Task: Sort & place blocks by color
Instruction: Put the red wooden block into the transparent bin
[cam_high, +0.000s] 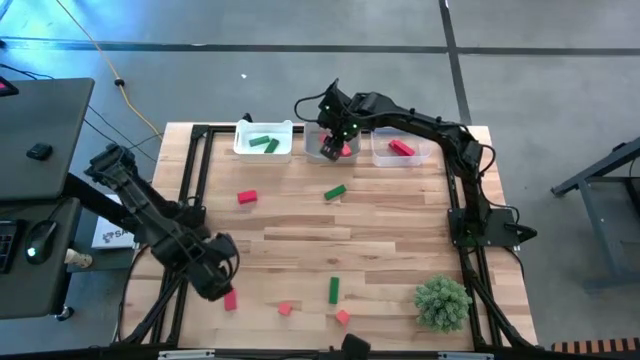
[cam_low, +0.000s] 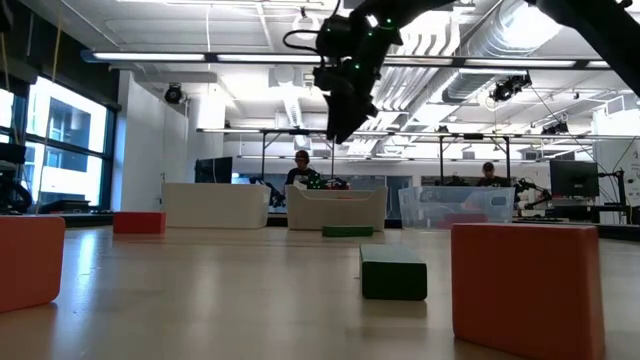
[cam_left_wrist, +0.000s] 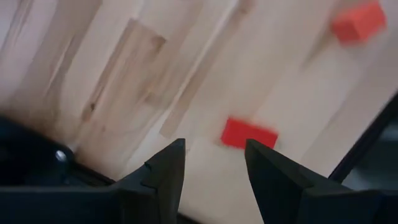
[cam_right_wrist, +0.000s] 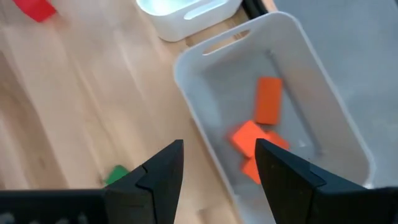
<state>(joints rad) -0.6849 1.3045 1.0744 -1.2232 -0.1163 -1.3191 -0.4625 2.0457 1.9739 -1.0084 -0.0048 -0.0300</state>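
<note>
My right gripper (cam_high: 335, 132) (cam_right_wrist: 217, 149) hangs open over the middle tray (cam_high: 318, 148) at the table's far edge. Several salmon blocks (cam_right_wrist: 267, 99) lie on that tray's floor. The left tray (cam_high: 243, 143) holds green blocks (cam_high: 265, 143). The right tray (cam_high: 382, 152) holds a red block (cam_high: 402, 148). My left gripper (cam_high: 220, 272) (cam_left_wrist: 214, 149) is open low over the table's near left part, with a red block (cam_left_wrist: 249, 133) (cam_high: 230, 300) just beyond its fingertips. Loose on the table lie two red blocks (cam_high: 247, 198), two green ones (cam_high: 335, 192) (cam_high: 334, 290) and two salmon ones (cam_high: 285, 309) (cam_high: 343, 317).
A bushy green plant ball (cam_high: 442, 303) stands at the near right corner. Black frame rails run along the table's left and right edges. In the low view, people sit at desks beyond the far edge. Bare wood lies across the table's middle.
</note>
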